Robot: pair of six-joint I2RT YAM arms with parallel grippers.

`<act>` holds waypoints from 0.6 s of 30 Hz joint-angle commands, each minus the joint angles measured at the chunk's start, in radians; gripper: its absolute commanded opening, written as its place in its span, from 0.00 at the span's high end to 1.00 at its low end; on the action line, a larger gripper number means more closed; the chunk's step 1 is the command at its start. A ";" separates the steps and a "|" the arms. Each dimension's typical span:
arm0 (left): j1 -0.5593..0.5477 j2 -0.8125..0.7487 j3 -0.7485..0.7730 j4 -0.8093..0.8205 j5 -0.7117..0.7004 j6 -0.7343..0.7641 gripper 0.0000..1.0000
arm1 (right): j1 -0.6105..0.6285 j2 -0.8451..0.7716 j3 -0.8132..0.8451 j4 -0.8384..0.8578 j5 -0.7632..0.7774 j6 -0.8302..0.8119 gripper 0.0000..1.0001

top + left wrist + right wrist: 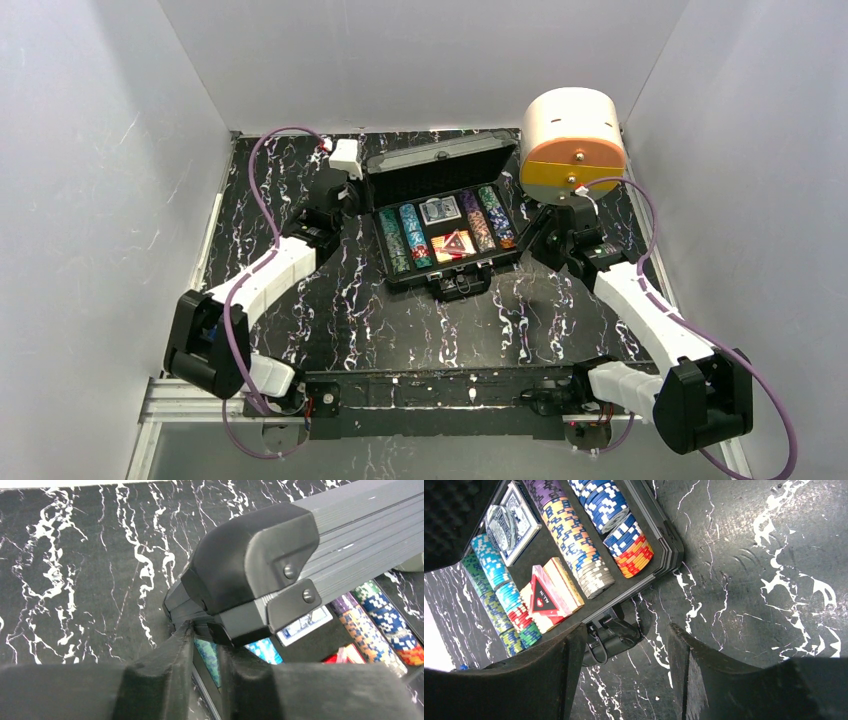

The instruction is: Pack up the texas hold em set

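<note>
Reaching from the near-left corner, your left arm (270, 270) stretches diagonally across the worktop (340, 310) to the rear-left corner of the open briefcase (440, 165). Its left end effector (205, 640) is narrow, fingers almost together at the hinge corner; whether they pinch the rim you cannot tell. The case sits mid-worktop toward the back, lid tilted up, with rows of poker chips (400, 240) flanking a blue card deck (440, 210) and a red triangle (543, 597). Your right arm (640, 295) angles in from the near right, its right end effector (625, 630) spread wide and empty, at the case's right side. A white-and-orange cylindrical box (573, 140) shows at rear right.
</note>
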 commanded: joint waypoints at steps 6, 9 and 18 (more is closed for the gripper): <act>-0.051 -0.192 -0.042 -0.096 0.046 -0.138 0.17 | -0.008 -0.020 -0.015 0.030 -0.042 -0.022 0.32; -0.054 -0.218 -0.025 -0.209 0.137 -0.156 0.13 | -0.010 -0.018 -0.025 0.032 -0.054 -0.022 0.32; -0.054 -0.274 -0.090 -0.371 0.227 -0.200 0.13 | -0.017 -0.001 -0.039 0.036 -0.053 -0.025 0.32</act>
